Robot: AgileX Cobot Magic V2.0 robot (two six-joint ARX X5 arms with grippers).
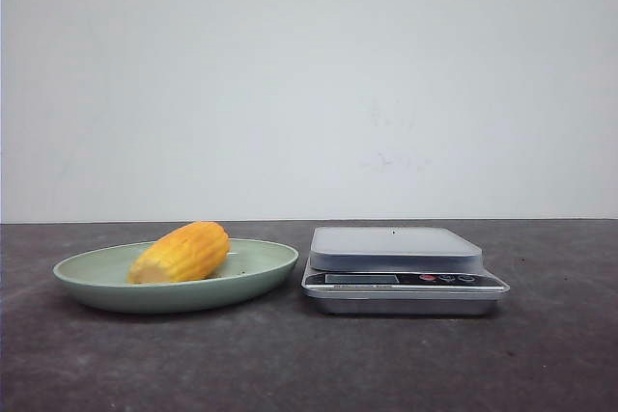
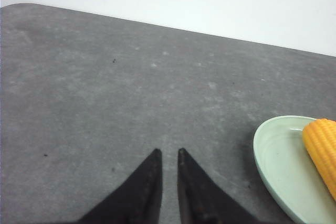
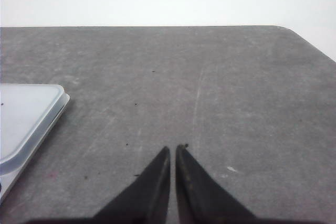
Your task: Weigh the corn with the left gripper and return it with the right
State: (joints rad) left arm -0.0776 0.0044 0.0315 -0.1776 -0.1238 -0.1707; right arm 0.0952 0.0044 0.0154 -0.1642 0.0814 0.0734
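On the dark grey table (image 1: 290, 364), as seen from the front, the corn (image 1: 181, 252) is laid on its side in a shallow pale green plate (image 1: 261, 272), its paler cut end turned toward the plate's left rim. Just beside the plate, to its right and apart from it, a silver kitchen scale (image 1: 401, 267) is placed, its flat weighing platform bare and its display and buttons facing the camera. Neither arm is shown in this view.

Only in the wrist views are the grippers seen. In the left wrist view, the left gripper (image 2: 168, 153) is held above bare tabletop, its two black fingers (image 2: 144, 187) drawn nearly together with a narrow gap between the tips and nothing held between them. The plate's rim (image 2: 261, 156) and part of the corn (image 2: 321, 145) are caught at the edge of that picture, well apart from the fingertips; the scale is not shown there.

In the right wrist view, the right gripper (image 3: 172, 149) is likewise seen over bare table, its fingers (image 3: 197, 187) almost touching and empty. A corner of the scale's platform (image 3: 26, 114) is visible at the side, apart from the gripper, while plate and corn are left out of that picture.
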